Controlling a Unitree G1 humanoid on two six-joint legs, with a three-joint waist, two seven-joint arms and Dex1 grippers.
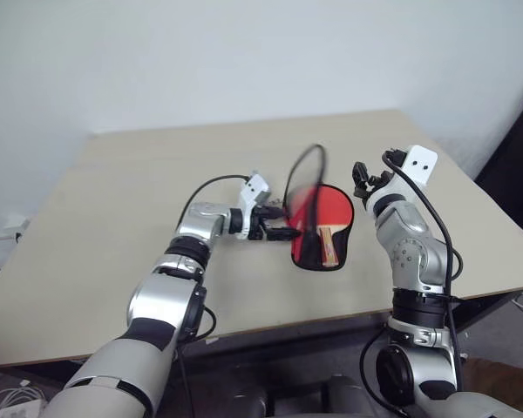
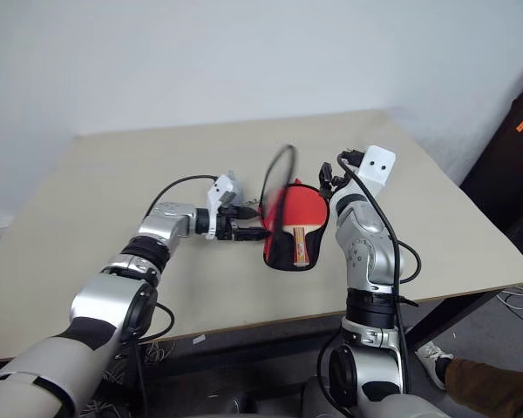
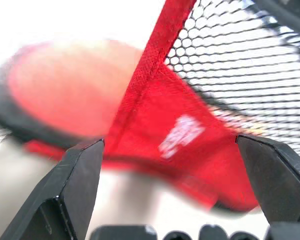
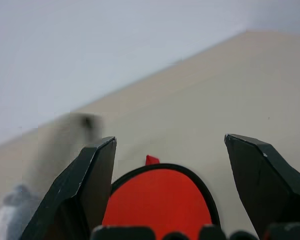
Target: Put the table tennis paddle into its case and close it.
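Note:
The table tennis paddle (image 1: 336, 209) lies with its red face up and its wooden handle (image 1: 329, 246) toward me, resting in its case (image 1: 305, 258). The case's flap (image 1: 307, 178) stands lifted over the paddle's left side and is blurred. My left gripper (image 1: 286, 228) points right at the case's left edge, open. In the left wrist view its fingers (image 3: 80, 170) flank the red flap with white logo (image 3: 182, 135) and the mesh pocket (image 3: 250, 65). My right gripper (image 1: 363, 177) hovers open just right of the paddle, above the table. The right wrist view shows a black-rimmed red round (image 4: 160, 200) below it and a grey plush charm (image 4: 10, 217).
The beige table (image 1: 139, 200) stretches wide to the left and behind the case. Its right edge (image 1: 488, 226) runs close to my right arm. A person's shoe (image 2: 431, 355) and trouser leg (image 2: 497, 387) are on the floor at the lower right.

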